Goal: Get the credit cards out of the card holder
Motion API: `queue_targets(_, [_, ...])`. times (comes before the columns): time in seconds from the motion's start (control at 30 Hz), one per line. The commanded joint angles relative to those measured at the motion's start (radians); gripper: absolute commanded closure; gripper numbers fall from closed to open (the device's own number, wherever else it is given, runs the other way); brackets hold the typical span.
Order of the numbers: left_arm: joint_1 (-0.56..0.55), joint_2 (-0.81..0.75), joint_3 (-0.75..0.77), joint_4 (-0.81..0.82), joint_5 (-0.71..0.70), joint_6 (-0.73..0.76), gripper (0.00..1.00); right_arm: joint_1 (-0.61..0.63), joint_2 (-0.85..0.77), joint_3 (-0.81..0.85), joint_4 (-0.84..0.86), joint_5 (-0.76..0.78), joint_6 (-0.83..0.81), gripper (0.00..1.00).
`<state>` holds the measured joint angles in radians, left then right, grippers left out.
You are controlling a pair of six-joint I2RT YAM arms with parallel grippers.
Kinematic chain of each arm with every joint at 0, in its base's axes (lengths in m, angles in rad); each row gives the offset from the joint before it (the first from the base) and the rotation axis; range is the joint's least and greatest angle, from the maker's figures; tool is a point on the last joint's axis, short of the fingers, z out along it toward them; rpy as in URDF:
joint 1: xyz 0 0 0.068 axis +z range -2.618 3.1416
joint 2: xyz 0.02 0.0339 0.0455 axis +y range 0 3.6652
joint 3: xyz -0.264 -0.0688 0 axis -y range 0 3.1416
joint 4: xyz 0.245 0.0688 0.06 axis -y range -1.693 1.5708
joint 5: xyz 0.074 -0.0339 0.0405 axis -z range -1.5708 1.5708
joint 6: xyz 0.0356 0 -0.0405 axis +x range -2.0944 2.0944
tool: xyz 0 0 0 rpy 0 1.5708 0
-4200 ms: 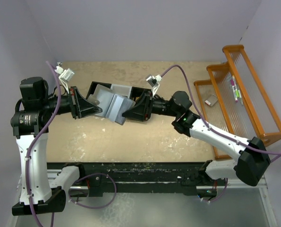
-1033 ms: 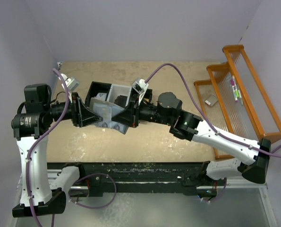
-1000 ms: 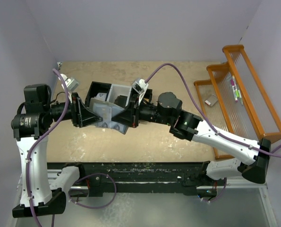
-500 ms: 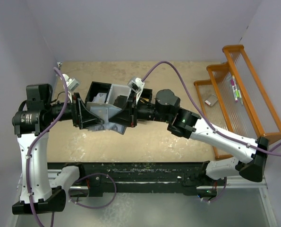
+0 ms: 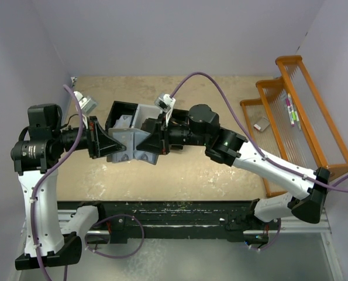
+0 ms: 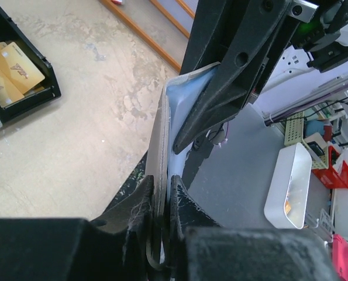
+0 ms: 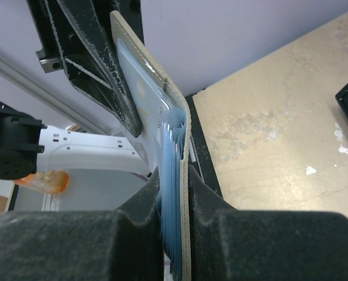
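Overhead: flat grey bifold card holder aloft over the beige desk's left-centre, stretched lengthwise between left gripper and right gripper; left wrist: fingers pinched on one flap; right wrist: clamped on the ribbed pocket flap, pale card just beside the left claw.

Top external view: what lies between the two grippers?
The card holder spans the gap; left gripper and right gripper each clamp one flap, as both wrist views confirm.
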<state>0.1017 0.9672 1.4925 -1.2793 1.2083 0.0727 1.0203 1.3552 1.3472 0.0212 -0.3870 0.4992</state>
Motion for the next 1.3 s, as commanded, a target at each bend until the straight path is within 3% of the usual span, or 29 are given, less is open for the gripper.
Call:
queue_targets(0.0, [-0.002, -0.004, 0.029, -0.004, 0.051, 0.002, 0.89, -0.017, -0.013, 0.051, 0.048, -0.114, -0.028, 0.99])
queue_targets(0.17, [-0.002, -0.019, -0.002, 0.040, 0.074, -0.055, 1.00, -0.045, 0.001, 0.049, 0.109, -0.207, 0.009, 0.90])
queue_targets(0.2, [-0.002, -0.018, -0.008, 0.043, 0.082, -0.061, 1.00, -0.056, 0.006, 0.046, 0.124, -0.233, 0.020, 0.84])
queue_targets(0.3, [-0.001, -0.011, -0.028, 0.040, 0.103, -0.072, 1.00, -0.123, 0.015, 0.021, 0.165, -0.332, 0.083, 0.53])
queue_targets(0.47, [-0.002, 0.010, -0.035, 0.034, 0.115, -0.076, 1.00, -0.260, -0.033, -0.032, 0.162, -0.358, 0.126, 0.34])
queue_targets(0.63, [-0.002, 0.021, -0.032, 0.081, 0.141, -0.124, 1.00, -0.273, -0.063, 0.061, -0.109, -0.122, -0.025, 0.32])
queue_targets(0.77, [-0.002, 0.035, -0.027, 0.088, 0.122, -0.120, 1.00, -0.273, -0.135, 0.135, -0.176, 0.076, -0.094, 0.31])
queue_targets(0.9, [-0.002, 0.048, -0.035, 0.115, 0.073, -0.125, 1.00, -0.257, -0.191, 0.141, -0.083, 0.055, -0.012, 0.39])
queue_targets(1.0, [-0.002, 0.060, -0.035, 0.140, 0.000, -0.140, 1.00, -0.196, -0.192, 0.083, 0.079, -0.028, 0.085, 0.42])
queue_targets(1.13, [-0.001, 0.067, -0.022, 0.149, -0.052, -0.140, 1.00, -0.054, -0.096, 0.093, 0.138, -0.031, 0.106, 0.44])
queue_targets(1.27, [-0.002, 0.067, 0.004, 0.146, -0.019, -0.131, 1.00, -0.029, -0.013, 0.052, 0.259, -0.103, 0.198, 0.46])
